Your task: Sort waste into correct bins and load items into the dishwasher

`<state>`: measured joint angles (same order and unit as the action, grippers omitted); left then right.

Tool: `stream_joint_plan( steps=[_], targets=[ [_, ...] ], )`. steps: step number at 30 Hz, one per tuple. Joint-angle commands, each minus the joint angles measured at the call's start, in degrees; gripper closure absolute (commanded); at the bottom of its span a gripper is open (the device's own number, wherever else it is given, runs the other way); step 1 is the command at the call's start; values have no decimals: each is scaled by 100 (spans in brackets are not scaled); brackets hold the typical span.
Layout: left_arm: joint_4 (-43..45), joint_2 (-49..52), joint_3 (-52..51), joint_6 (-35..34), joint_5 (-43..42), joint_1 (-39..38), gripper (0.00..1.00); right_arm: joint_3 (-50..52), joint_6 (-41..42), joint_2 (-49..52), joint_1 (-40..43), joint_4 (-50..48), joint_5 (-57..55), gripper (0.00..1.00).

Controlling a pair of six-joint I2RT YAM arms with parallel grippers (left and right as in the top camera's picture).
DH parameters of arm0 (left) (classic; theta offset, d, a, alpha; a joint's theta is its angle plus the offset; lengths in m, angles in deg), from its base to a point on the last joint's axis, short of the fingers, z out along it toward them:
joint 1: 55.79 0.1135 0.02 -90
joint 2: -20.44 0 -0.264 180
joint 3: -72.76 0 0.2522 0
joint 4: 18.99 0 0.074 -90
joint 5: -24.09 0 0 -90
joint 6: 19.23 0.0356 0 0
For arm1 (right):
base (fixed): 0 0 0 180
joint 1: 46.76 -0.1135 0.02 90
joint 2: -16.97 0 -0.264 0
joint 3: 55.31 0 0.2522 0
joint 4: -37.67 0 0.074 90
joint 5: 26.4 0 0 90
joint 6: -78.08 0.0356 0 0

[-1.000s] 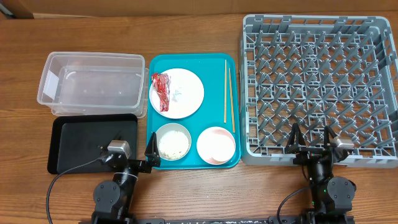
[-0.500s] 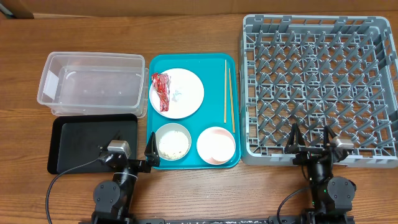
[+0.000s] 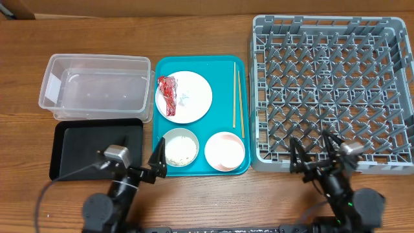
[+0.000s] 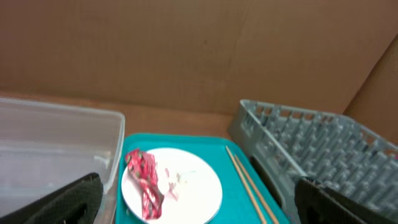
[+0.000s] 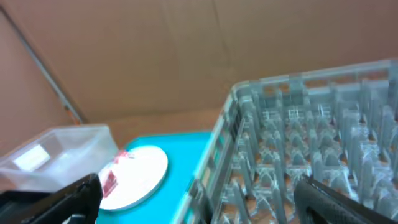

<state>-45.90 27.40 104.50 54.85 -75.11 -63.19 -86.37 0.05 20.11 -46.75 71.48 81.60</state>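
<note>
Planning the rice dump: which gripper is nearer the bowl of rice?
Left. The left gripper sits just left of the bowl of rice, at the teal tray's edge; the right gripper is far right, over the dish rack's front rim.

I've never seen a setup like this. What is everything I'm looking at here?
dish rack: one, grey, far right
tub: one, clear, back left
black tray: one, front left
teal tray: one, centre
plate: one, white, back of teal tray
wrapper: one, red, on plate
tissue: one, white, on plate beside wrapper
chopsticks: two, wooden, right side of teal tray
grey-white bowl: one, front of teal tray
rice: white grains, in grey-white bowl
pink bowl: one, right of grey-white bowl
left gripper: black, open, near grey-white bowl
right gripper: black, open, over dish rack's front edge
</note>
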Motion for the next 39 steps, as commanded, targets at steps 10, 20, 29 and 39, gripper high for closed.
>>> stream_joint_plan(
  steps=[10,20,29,39],
  targets=[
    [-3799,4155,4809,221,-1082,24,0,-4168,-22,3270,33,3101,155,0],
    [-4393,6050,5447,70,-2347,-787,23,-4920,4,4426,33,3626,911,0],
    [-4393,8035,5414,-280,-203,-3049,30,-4920,22,4542,33,3687,909,0],
    [-4061,9296,5431,-748,227,-3228,89,-4920,20,4542,33,3862,911,0]
  ],
)
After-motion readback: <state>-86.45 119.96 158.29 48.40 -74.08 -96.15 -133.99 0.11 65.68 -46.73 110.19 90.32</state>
